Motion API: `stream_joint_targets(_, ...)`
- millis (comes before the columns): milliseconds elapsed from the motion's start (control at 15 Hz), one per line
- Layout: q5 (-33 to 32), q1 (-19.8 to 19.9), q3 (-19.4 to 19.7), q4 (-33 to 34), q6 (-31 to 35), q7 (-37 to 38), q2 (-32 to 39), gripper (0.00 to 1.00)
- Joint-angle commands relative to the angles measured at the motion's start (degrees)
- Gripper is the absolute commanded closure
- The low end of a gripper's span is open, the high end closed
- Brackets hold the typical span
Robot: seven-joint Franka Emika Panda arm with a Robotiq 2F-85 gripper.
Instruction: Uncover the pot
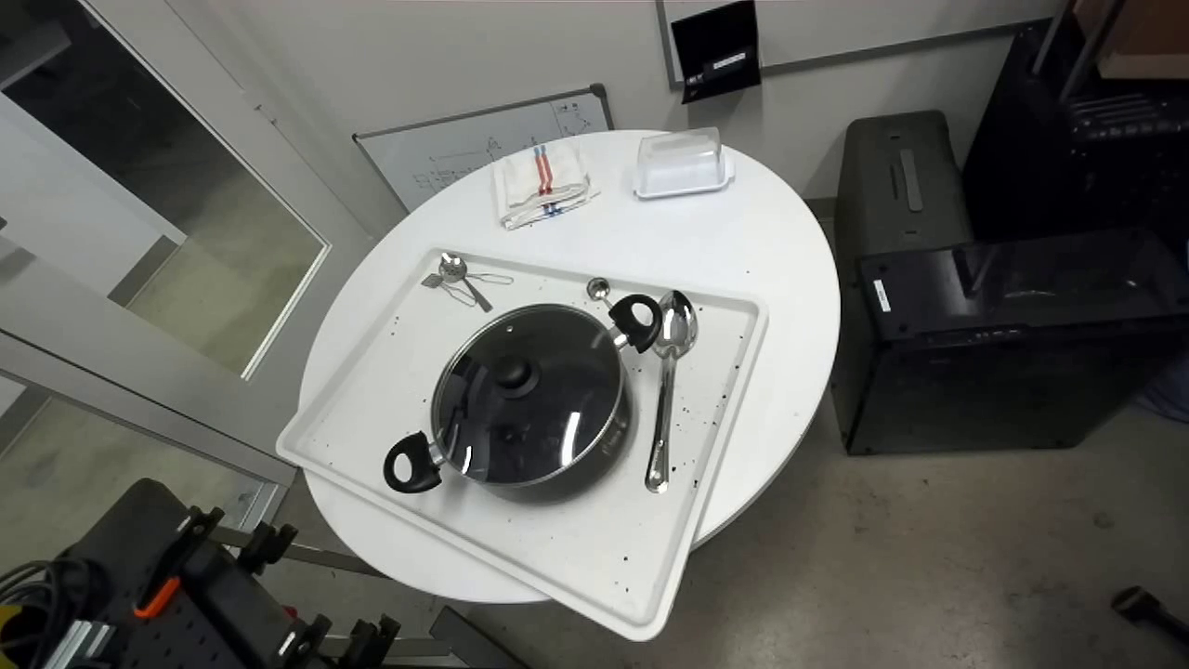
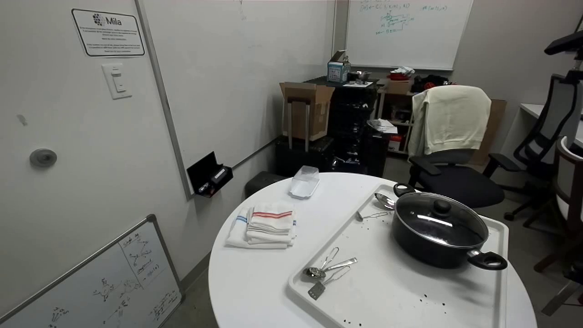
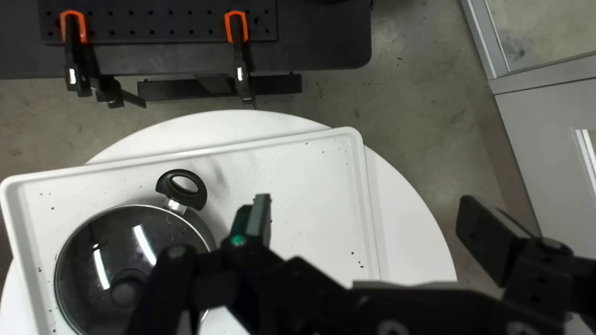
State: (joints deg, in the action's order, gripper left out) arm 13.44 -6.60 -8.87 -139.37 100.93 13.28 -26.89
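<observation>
The wide black pot (image 1: pixel 608 460) stands on a white tray (image 1: pixel 362 400) on a round table. It shows in both exterior views (image 2: pixel 421 248), with a black loop handle on each side. A round glass lid (image 1: pixel 557 418) with metal rim and dark knob (image 1: pixel 514 372) sits flat on it. In the wrist view, the lid (image 3: pixel 116 242) is at the lower left, partly hidden behind the gripper; one pot handle (image 3: pixel 184 188) shows above it. My gripper (image 3: pixel 365 204) is wide open and empty, above the tray's side and table edge, beside the pot. It is out of both exterior views.
A large metal spoon (image 1: pixel 664 400) lies beside the pot on the tray. Small utensils (image 1: pixel 455 274) lie near a tray corner. Folded towels (image 1: pixel 543 186) and a clear-lidded dish (image 1: pixel 683 167) stand on the table beyond the tray. A dark clamped bench (image 3: pixel 186 56) faces the table.
</observation>
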Motion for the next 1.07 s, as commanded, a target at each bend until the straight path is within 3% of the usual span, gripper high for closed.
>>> stream_joint_targets(0, -1.59, 2.37, 0.46, -1.92, 8.02, 0.37, 3.51, 0.00)
stream_joint_targets(533, -5.56, 7.85, 3.40, -5.32, 30.29, 4.37, 16.58, 0.00)
stream_joint_targets(1000, -12.58, 10.27, 7.90, -3.96, 48.24, 13.29, 31.79, 0.00)
